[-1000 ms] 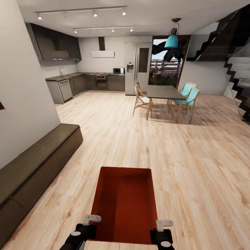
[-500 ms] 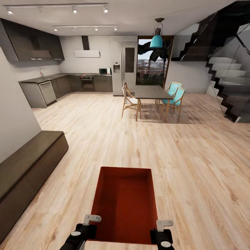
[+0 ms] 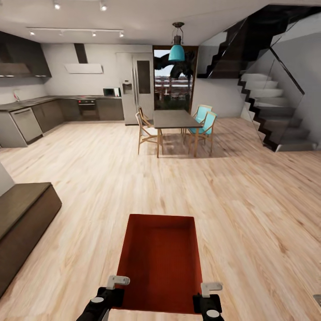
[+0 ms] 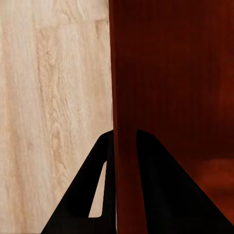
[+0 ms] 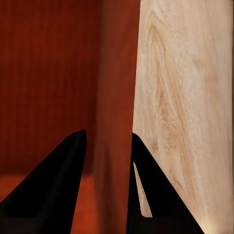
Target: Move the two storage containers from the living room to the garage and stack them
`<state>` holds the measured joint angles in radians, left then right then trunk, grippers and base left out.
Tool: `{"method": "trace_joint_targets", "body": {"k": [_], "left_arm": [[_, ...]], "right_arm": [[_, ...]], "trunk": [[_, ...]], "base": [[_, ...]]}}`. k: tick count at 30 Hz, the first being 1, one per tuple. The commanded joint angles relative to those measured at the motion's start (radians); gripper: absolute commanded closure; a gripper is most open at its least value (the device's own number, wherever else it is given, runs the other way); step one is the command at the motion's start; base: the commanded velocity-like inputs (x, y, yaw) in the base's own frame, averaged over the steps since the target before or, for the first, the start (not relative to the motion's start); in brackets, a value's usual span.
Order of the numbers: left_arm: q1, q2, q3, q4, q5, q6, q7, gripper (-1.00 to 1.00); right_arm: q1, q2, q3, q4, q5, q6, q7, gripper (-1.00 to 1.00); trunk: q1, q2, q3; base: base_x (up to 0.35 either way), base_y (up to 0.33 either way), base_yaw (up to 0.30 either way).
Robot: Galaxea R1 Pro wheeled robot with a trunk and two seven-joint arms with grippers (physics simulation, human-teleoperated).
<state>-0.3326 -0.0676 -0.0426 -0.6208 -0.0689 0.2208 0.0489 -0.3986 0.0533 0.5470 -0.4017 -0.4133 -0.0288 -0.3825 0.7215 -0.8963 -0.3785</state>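
Observation:
One orange-red storage container hangs low in front of me over the light wood-plank flooring of the living room, carried between both arms. My left gripper is shut on its left wall and my right gripper is shut on its right wall. In the left wrist view the black fingers of the left gripper straddle the container's wall. The right wrist view has the right gripper clamped the same way on the opposite wall. The bin is empty.
A long low dark-brown cabinet runs along the left. Ahead stand a dining table with chairs, a kitchen counter and a fridge. A dark staircase rises at the right. Open wood floor lies between.
The whole room has slid left in the head view, so the camera has turned right. The container and both grippers hold the same place in the picture.

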Motion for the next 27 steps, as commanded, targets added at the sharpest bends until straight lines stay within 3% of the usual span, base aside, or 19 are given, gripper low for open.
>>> {"method": "trace_joint_targets", "body": {"k": [1, 27], "left_arm": [[0.001, 0.000, -0.026, 0.000, -0.098, 0.006, 0.012, 1.00], [0.001, 0.000, -0.026, 0.000, -0.097, 0.008, 0.011, 1.00]], "right_arm": [[-0.008, 0.000, -0.007, -0.009, -0.004, -0.005, -0.099, 1.00], [-0.008, 0.000, -0.006, -0.009, -0.004, -0.006, -0.099, 1.00]], "trunk": [[0.001, -0.001, -0.001], [0.001, -0.001, -0.001]], "base": [[0.321, 0.000, -0.252], [0.321, 0.000, -0.251]]}}
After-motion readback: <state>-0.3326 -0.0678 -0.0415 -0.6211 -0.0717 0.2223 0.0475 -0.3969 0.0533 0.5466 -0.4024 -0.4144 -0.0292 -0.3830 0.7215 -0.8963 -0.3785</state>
